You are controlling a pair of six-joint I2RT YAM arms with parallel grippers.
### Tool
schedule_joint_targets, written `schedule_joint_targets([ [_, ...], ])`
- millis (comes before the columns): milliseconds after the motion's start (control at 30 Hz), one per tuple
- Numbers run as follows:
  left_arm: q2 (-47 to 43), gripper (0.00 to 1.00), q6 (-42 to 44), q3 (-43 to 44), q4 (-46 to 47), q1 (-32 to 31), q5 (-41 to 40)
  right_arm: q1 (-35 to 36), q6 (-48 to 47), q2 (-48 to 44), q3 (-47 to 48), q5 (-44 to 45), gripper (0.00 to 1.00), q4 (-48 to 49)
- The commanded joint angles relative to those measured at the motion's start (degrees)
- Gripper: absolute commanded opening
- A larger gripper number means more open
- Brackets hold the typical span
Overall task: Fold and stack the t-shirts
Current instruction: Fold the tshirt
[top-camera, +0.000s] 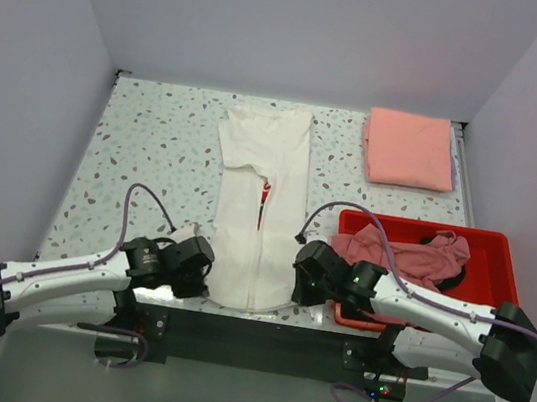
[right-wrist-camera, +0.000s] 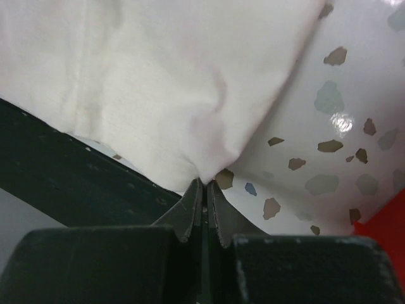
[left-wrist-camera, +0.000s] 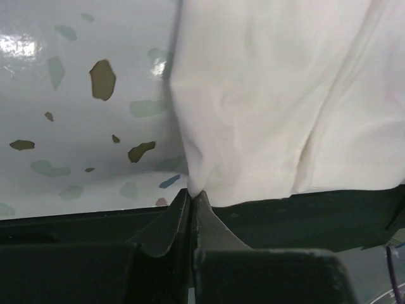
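Overhead rear, wrists close, apparently sharing t-shirt (top-camera: 241,217)

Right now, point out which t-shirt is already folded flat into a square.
The salmon-pink t-shirt at the far right of the table. The white t-shirt lies as a long strip, and the dusty-pink t-shirt sits crumpled in the red bin.
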Motion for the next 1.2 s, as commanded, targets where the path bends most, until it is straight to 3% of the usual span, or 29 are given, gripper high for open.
schedule_joint_targets([
  [0, 0.63, 0.00, 3.31, 8.09, -2.05, -0.01, -7.19, 0.38, -3.36, -0.66, 5.76, 6.80, 0.00, -1.87],
  [167, 4.58, 0.00, 7.26, 15.31, 0.13, 2.09, -13.35, -2.43, -7.75, 2.33, 12.62, 10.24, 0.00, -2.93],
  [333, 13.43, 0.00, 18.15, 21.20, 7.61, 13.31, -7.83, -10.84, -11.79, 5.14, 17.10, 7.88, 0.00, 0.93],
  [500, 22.49, 0.00, 24.13, 28.75, 11.21, 19.49, -5.54, -15.08, -15.14, 9.62, 21.76, 6.81, 0.00, 3.84],
  [733, 29.01, 0.00, 26.86, 33.95, 12.80, 25.91, -4.22, -23.78, -17.86, 18.23, 30.01, 3.56, 0.00, 6.21],
  [1167, 40.09, 0.00, 30.47, 41.25, 15.43, 33.21, -2.99, -30.38, -21.56, 33.70, 42.77, -2.15, 0.00, 8.49],
])
